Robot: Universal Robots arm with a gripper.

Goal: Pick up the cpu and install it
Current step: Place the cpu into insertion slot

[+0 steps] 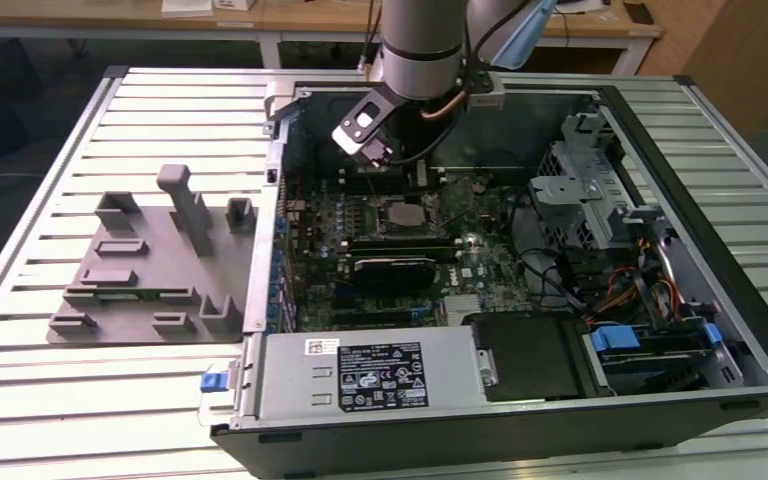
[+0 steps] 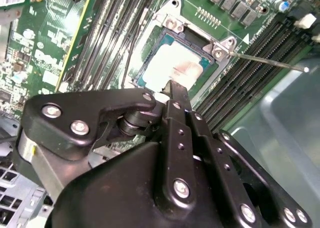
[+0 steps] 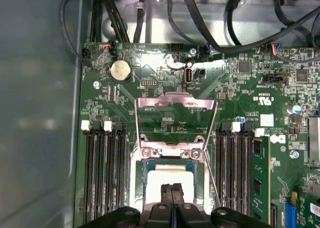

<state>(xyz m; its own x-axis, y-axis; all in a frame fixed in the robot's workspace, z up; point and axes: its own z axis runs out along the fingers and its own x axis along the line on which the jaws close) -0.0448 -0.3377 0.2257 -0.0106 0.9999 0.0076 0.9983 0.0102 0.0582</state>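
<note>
The cpu, a pale silvery square, lies flat in the motherboard socket inside the open computer case. The socket's metal load plate stands flipped open beyond it, and the thin latch lever is swung out to one side. My gripper hangs just above the cpu's near edge. Its two black fingers are pressed together with nothing between them. I cannot tell whether the tips touch the chip.
A grey plastic holder tray with upright blocks sits on the slatted table at the exterior view's left of the case. Memory slots flank the socket on both sides. Cables, drive cages and the power supply crowd the case's other parts.
</note>
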